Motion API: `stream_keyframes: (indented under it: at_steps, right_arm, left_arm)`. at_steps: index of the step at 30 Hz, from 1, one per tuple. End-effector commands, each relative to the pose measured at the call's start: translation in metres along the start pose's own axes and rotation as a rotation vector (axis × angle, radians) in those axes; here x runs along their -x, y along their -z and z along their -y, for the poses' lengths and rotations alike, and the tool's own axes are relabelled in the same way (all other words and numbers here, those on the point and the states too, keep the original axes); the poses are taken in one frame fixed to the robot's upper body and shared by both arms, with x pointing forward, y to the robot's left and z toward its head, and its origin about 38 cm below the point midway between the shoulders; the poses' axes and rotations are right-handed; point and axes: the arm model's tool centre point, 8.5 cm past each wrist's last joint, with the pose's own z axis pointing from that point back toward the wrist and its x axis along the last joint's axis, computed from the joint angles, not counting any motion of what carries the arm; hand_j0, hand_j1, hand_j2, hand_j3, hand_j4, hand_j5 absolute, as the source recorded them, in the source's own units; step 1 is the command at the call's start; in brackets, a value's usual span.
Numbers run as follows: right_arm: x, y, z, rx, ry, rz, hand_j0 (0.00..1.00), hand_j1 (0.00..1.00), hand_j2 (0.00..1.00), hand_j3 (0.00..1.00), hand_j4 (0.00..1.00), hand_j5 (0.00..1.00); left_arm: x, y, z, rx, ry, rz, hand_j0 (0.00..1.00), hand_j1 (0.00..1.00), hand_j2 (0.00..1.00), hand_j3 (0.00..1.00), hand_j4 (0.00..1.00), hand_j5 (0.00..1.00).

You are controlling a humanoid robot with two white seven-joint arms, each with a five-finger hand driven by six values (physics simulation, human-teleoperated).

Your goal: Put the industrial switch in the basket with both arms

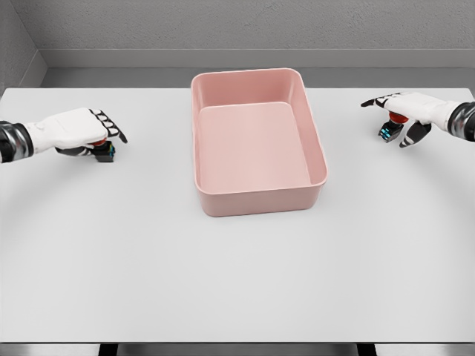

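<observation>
Two white robot hands each reach over a small switch at opposite edges of the white tabletop, a pink plastic rectangular basket between them.

The left hand, near the left edge, curls its fingers over a small dark switch with a red top resting on the tabletop. The right hand, near the right edge, is open around a second red-topped switch with a teal base, forefinger extended. The basket sits toward the far edge, centred, well apart from both hands.
</observation>
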Motion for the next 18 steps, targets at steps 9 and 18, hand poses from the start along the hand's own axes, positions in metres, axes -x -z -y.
stream_keyframes:
  at_steps: [9, 18]
  right_arm:
    - [0.005, -0.004, -0.001, -0.005, -0.001, -0.013, 0.72, 0.72, 0.72, 0.72, 0.72, 0.72]
    - [0.005, -0.004, -0.001, -0.007, 0.005, -0.012, 0.48, 0.48, 0.48, 0.48, 0.48, 0.48]
  left_arm:
    - [-0.001, 0.0, 0.0, -0.003, -0.004, 0.003, 0.47, 0.47, 0.47, 0.47, 0.47, 0.47]
    - [0.009, 0.0, -0.027, -0.045, 0.027, -0.012, 0.4, 0.4, 0.4, 0.4, 0.4, 0.4]
